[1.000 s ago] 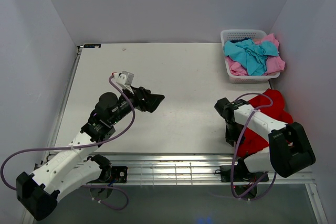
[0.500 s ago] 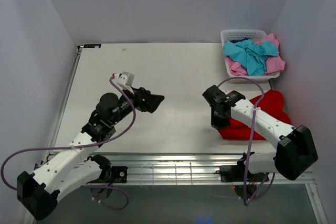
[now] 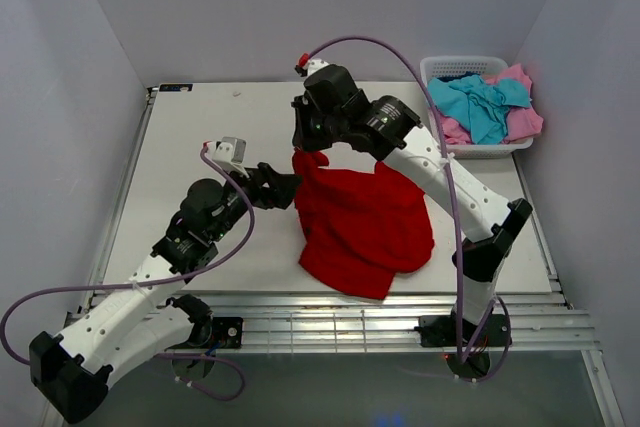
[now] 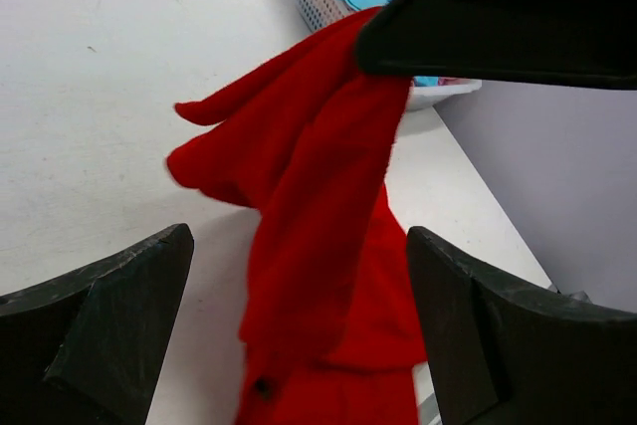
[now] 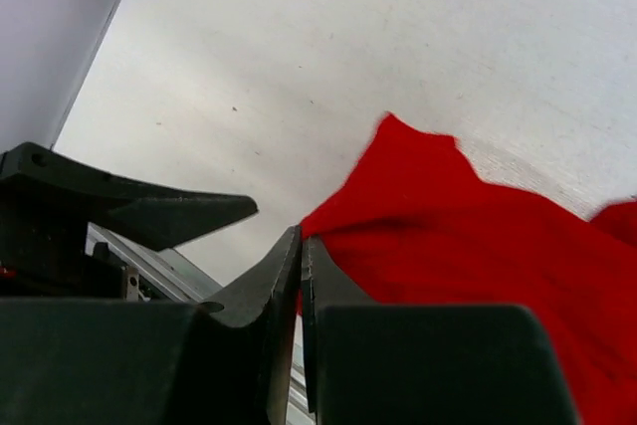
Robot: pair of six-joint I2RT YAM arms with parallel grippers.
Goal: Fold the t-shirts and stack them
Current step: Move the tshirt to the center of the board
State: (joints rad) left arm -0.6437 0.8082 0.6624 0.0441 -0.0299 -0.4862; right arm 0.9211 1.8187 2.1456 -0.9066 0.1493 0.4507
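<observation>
Red and soft, the shirt point(image 3: 365, 222) hangs limp left of the basket point(image 3: 462, 63), one edge pinched in the closed jaws of the right gripper point(image 3: 306, 150); such light cloth probably sags, so the left gripper point(image 3: 285, 189), jaws wide, should take a neighbouring corner.

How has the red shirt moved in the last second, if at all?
Yes. The red shirt has gone left, from below the basket at the right edge of the table to its middle, pinched in the right fingers.
</observation>
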